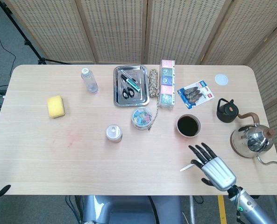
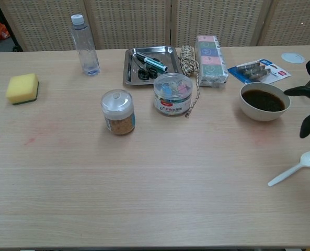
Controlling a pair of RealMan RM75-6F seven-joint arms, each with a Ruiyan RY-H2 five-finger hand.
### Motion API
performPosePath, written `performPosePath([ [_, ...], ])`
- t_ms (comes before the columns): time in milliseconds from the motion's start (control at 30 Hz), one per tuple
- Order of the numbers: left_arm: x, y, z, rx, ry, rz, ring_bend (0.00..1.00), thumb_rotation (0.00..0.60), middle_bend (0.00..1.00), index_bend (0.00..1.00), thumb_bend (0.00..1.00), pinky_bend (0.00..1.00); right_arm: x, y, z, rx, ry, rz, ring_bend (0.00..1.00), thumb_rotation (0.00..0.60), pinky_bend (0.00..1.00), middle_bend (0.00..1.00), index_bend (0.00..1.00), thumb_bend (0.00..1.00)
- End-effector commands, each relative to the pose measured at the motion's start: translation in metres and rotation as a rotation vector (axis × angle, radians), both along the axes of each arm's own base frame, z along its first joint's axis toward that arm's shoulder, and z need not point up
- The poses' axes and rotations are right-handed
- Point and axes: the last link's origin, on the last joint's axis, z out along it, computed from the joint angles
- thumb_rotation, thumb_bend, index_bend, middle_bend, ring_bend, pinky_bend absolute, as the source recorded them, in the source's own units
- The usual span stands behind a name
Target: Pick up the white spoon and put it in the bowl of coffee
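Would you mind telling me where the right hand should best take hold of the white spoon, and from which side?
Probably the handle: the white spoon lies flat, its slim handle angled toward the table's near edge, clear of the bowl of coffee. The right hand, fingers spread above it, could come straight down.
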Motion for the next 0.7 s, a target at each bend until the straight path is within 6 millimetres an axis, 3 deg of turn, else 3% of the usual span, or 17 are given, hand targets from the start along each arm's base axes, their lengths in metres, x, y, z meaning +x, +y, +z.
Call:
performPosePath([
  [33,0.000,0.000,-0.001,-0.003,0.001,-0.002,0.00,0.600,0.00,0.00,0.00,0.00,0.007,-0.014,-0.021,0.064,0.032,0.035,0.00,0.600,0.00,0.00,0.37,0.08],
  [267,0.001,0.000,-0.003,-0.013,0.004,-0.002,0.00,0.600,0.00,0.00,0.00,0.00,0.004,-0.029,-0.048,0.089,0.109,0.045,0.00,0.600,0.00,0.00,0.42,0.13],
  [700,0.001,0.001,-0.004,-0.028,0.004,-0.002,0.00,0.600,0.00,0.00,0.00,0.00,-0.004,-0.036,-0.053,0.089,0.191,0.041,0.00,0.600,0.00,0.00,0.43,0.21],
])
